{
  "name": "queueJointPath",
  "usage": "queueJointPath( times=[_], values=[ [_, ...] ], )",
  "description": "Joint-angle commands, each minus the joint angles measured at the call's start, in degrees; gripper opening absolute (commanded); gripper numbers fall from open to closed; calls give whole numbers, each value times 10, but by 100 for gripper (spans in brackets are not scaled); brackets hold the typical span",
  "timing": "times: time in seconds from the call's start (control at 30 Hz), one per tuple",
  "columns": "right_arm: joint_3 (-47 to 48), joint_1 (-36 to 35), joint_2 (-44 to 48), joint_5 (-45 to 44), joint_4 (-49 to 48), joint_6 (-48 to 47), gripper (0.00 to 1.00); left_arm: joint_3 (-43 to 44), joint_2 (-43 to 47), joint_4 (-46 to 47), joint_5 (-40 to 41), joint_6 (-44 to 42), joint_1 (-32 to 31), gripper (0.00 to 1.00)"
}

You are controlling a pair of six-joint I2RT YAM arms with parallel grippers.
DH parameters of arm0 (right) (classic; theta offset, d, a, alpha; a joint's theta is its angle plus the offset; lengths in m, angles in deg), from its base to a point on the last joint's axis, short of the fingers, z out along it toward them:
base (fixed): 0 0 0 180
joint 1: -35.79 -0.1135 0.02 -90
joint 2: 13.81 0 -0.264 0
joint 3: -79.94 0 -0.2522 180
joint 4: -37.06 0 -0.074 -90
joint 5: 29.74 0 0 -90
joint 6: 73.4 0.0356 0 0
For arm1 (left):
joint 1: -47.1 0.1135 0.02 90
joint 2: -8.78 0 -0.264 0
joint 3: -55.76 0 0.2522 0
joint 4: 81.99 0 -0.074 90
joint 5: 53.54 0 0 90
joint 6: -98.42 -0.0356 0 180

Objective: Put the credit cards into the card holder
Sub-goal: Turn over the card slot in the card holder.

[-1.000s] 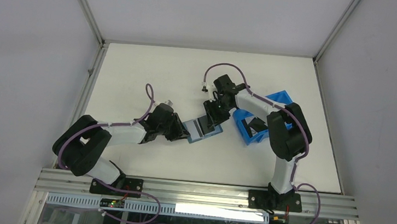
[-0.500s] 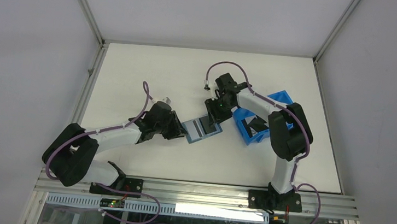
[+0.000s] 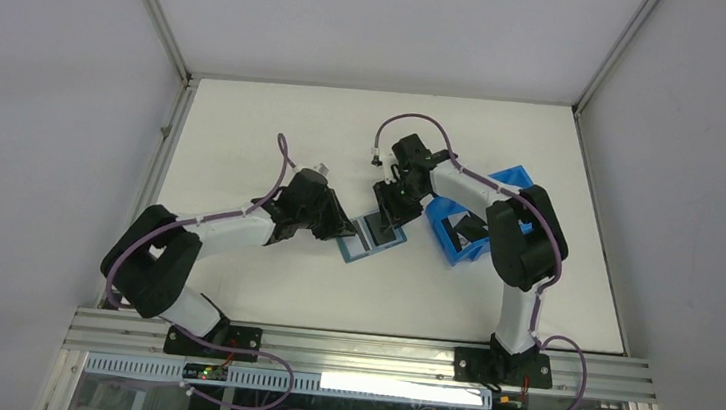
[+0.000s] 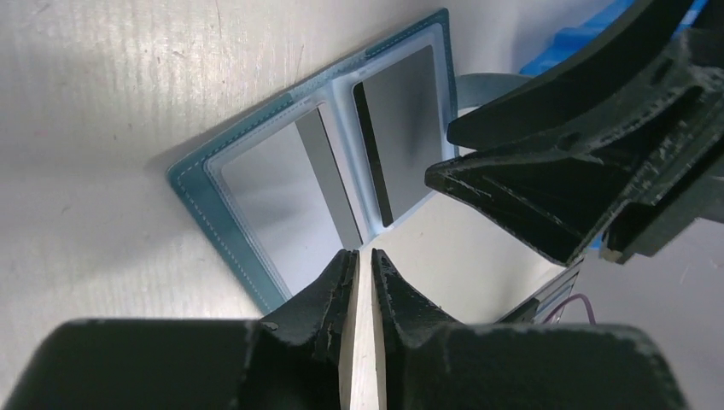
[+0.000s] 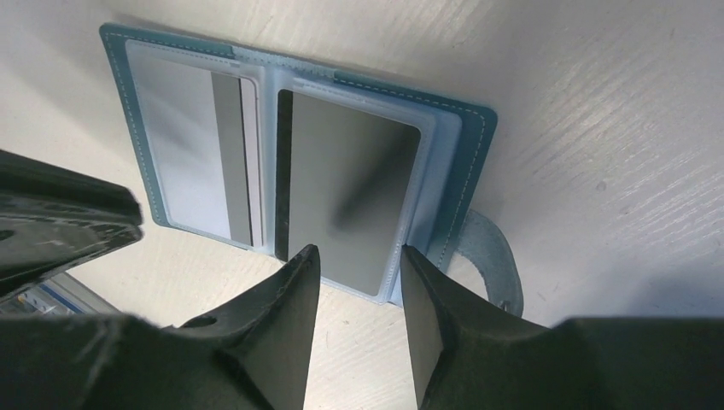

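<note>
The teal card holder (image 3: 373, 239) lies open and flat at the table's middle. A pale grey credit card (image 5: 182, 141) sits in its left pocket and a dark grey credit card (image 5: 350, 184) in its right pocket. The snap tab (image 5: 493, 256) sticks out on the right. My right gripper (image 5: 359, 254) hovers open over the dark card's near edge, gripping nothing. My left gripper (image 4: 360, 254) is at the holder's (image 4: 192, 175) other edge, over the pale card (image 4: 269, 192), shut to a thin slit with nothing in it. The two grippers (image 3: 344, 231) (image 3: 390, 218) face each other across the holder.
A bright-blue plastic bin (image 3: 505, 177) stands right of the holder, partly under the right arm. The right gripper's black fingers (image 4: 555, 171) fill the right side of the left wrist view. White tabletop surrounds the holder.
My left gripper has lifted and moved right, over the holder's left side, and its jaws have narrowed. The right gripper has stayed over the dark card. The holder has barely shifted.
</note>
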State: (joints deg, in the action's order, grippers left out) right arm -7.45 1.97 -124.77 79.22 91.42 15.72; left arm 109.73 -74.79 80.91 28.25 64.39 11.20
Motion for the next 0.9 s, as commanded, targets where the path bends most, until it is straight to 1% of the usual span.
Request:
queueJointPath(
  times=[0.0, 0.3, 0.53, 0.6, 0.87],
  values=[
    [22, 3, 1, -5, -3, 5, 43, 47, -48, 25, -38, -3, 1, 12],
    [21, 3, -7, 15, -3, 8, 41, 84, -117, 25, -54, -7, 1, 10],
    [21, 5, -8, 26, -4, 8, 41, 96, -149, 25, -64, -9, 1, 10],
    [21, 10, -8, 31, -5, 25, 41, 97, -160, 25, -67, -8, 0, 9],
    [17, 21, -3, 61, -11, 35, 40, 104, -180, 25, -77, -6, 0, 9]
  ],
)
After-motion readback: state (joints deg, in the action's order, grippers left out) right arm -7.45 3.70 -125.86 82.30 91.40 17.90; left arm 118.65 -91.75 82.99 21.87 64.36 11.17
